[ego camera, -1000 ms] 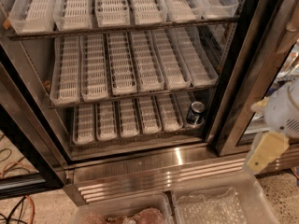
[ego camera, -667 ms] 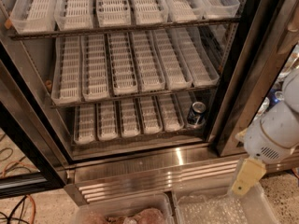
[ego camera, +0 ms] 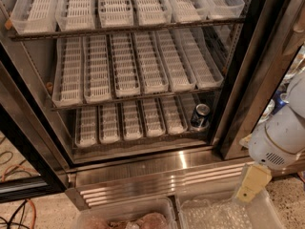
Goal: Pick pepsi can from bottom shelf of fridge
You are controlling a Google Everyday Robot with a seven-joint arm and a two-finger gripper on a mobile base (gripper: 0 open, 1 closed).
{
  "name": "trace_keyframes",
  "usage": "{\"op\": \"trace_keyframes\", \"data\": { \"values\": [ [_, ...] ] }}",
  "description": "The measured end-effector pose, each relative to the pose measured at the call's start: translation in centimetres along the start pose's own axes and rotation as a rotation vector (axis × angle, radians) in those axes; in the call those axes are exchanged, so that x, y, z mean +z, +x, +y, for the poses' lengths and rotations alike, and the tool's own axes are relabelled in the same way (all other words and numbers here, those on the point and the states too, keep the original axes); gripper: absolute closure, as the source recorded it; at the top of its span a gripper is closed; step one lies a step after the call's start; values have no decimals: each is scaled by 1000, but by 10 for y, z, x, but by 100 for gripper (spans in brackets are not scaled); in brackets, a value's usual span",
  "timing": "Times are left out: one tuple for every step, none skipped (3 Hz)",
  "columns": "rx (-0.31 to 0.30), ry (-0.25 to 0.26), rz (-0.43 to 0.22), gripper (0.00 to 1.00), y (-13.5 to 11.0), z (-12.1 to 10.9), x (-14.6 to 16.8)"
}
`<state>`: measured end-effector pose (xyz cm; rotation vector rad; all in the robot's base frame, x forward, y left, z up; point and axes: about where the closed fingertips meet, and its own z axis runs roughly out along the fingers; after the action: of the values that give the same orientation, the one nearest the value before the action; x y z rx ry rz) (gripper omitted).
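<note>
Since gripper (ego camera: 252,184) hangs low right outside fridge (ego camera: 238,104) (fully open, nothing seen held), swing left and in over bottom shelf (ego camera: 143,137), level with can (ego camera: 200,116).

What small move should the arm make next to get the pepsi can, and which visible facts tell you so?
Probably lift the gripper and swing it left toward the open fridge. It hangs low at the right, outside the fridge, while the pepsi can stands upright at the right end of the bottom shelf, well apart from it.
</note>
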<state>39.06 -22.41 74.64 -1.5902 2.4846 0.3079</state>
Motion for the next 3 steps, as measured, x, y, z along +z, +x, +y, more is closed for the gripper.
{"op": "trace_keyframes", "data": {
  "values": [
    [14, -34, 8, 0, -6, -6, 36],
    [127, -69, -67, 0, -10, -4, 87],
    [283, -3, -142, 0, -16, 1, 108]
  ]
}}
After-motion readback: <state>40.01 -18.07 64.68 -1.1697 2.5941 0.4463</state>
